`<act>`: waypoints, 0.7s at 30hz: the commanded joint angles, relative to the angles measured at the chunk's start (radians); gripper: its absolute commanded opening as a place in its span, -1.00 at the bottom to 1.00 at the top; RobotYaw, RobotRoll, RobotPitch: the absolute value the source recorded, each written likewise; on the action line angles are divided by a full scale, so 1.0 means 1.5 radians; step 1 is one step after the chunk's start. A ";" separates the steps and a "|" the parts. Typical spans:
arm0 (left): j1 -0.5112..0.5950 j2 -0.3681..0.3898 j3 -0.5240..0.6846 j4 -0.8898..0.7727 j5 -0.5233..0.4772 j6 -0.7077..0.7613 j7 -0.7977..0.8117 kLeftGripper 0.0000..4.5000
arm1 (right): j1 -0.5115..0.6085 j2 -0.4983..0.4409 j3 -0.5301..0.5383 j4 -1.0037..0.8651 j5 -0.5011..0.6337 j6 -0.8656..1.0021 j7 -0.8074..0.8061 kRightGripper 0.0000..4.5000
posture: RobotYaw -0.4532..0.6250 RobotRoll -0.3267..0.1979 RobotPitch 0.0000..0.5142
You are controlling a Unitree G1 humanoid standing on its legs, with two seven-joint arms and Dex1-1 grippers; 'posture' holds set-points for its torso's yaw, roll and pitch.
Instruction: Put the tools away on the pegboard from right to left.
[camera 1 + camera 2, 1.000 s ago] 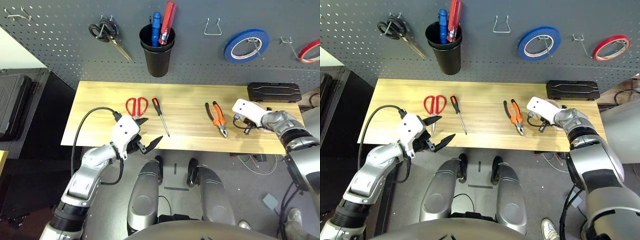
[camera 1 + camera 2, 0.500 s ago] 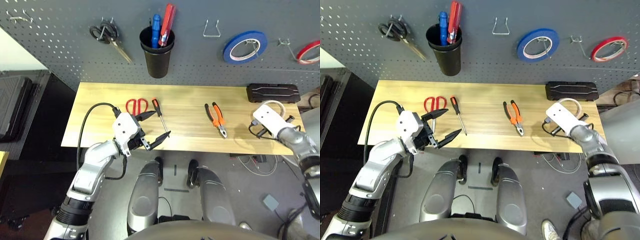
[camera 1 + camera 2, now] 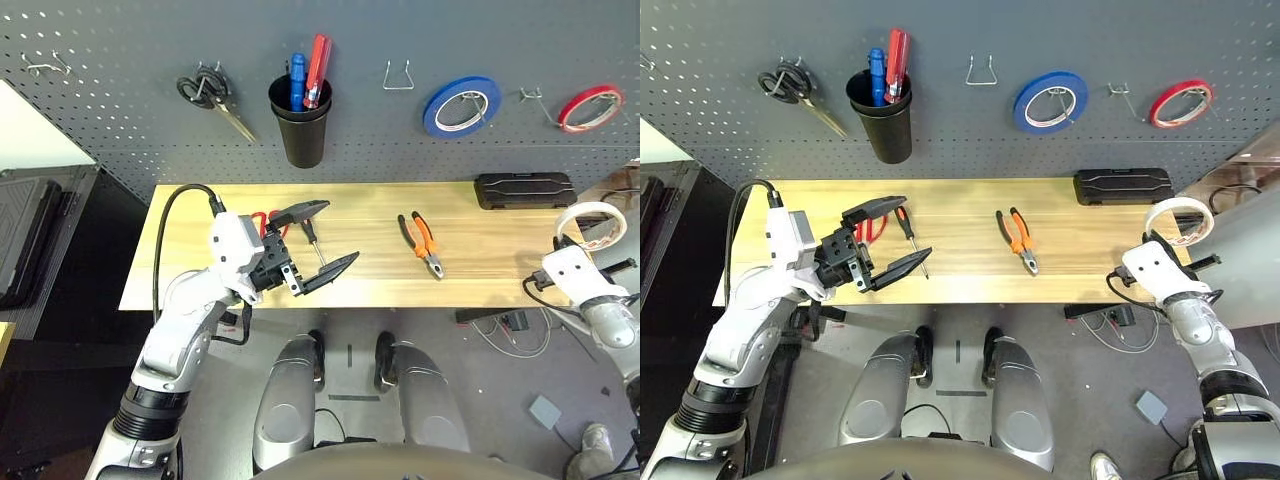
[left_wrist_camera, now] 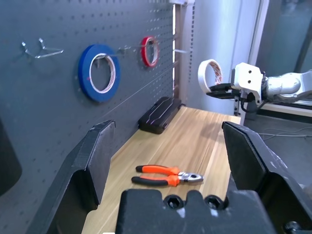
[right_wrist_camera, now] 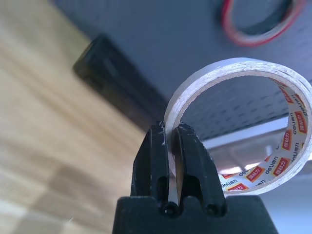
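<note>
Three tape rolls: whitish tape roll (image 3: 1177, 219), blue tape roll (image 3: 1050, 101), red tape roll (image 3: 1180, 103). Two scissors: red-handled scissors (image 3: 874, 228), black-handled scissors (image 3: 795, 88). One pliers (image 3: 1015, 239), one screwdriver (image 3: 911, 232), one black case (image 3: 1123, 186), one black cup (image 3: 883, 121).

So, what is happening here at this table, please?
A humanoid robot is putting tools onto a pegboard. Its right gripper is shut on the rim of the whitish tape roll, held off the table's right end, below the red tape roll. The left gripper hangs open above the red-handled scissors and the screwdriver. The pliers lie on the table.
</note>
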 commanded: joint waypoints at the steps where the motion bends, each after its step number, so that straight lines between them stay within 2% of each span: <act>1: 0.003 -0.001 -0.010 -0.018 -0.009 -0.006 -0.011 1.00 | -0.006 -0.011 -0.004 0.021 -0.009 -0.038 -0.016 -0.98 | 0.14 0.25 -0.40; 10: -0.016 -0.009 -0.009 -0.007 -0.011 -0.012 -0.016 1.00 | -0.085 -0.006 0.016 0.024 -0.023 -0.104 0.026 -0.98 | 0.14 0.25 -0.47; 21: -0.032 -0.012 -0.012 0.023 -0.003 -0.031 -0.029 1.00 | -0.211 0.043 0.013 0.026 0.016 -0.054 0.136 -0.98 | 0.13 0.25 -0.53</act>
